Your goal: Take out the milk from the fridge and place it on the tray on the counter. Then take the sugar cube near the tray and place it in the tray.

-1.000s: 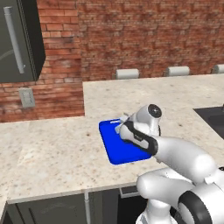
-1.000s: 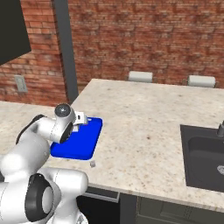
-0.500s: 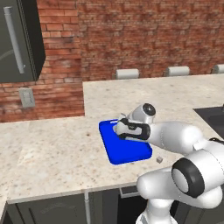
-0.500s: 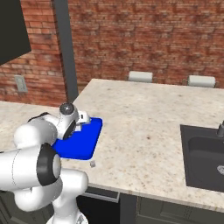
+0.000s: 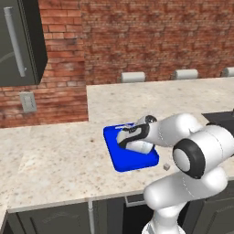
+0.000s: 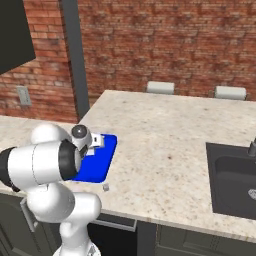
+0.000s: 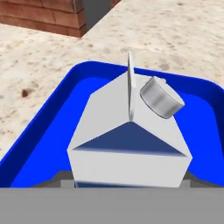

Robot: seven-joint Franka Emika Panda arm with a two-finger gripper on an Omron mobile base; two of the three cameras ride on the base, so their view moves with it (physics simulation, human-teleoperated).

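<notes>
While hand (image 5: pixel 124 137) grips one milk carton (image 7: pixel 131 140) over one tray (image 5: pixel 121 162), one sugar cube (image 5: pixel 167 167) lies beside.

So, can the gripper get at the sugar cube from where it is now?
Probably yes, but not at once. The sugar cube lies bare on the counter beside the tray, nothing over it. The gripper is around the milk and must let go first.
</notes>
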